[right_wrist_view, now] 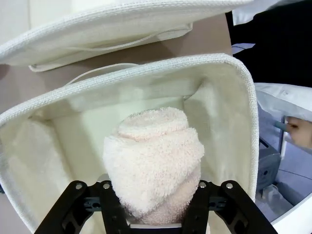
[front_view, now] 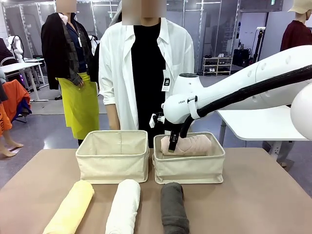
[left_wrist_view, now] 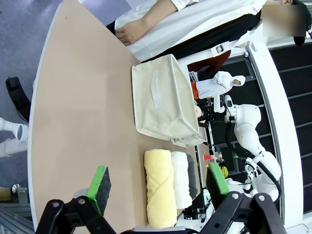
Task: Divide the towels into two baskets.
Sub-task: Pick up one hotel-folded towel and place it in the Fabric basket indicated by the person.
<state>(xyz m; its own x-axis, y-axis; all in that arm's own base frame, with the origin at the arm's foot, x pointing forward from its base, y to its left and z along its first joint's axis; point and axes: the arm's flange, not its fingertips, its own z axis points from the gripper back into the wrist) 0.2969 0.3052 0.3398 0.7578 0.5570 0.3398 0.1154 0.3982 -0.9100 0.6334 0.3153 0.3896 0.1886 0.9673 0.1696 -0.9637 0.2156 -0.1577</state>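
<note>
Yellow towel [front_view: 70, 207], white towel [front_view: 124, 207] and grey towel [front_view: 174, 207] wait up front while the right gripper [front_view: 171, 145] straddles the pink towel [front_view: 191, 145] in the right basket [front_view: 190, 170] to start the split, pinching or slack I can't tell; left gripper [left_wrist_view: 158, 184] spread wide.

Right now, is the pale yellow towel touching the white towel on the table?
Apart. The front view shows a strip of bare table between the pale yellow towel and the white towel.
</note>
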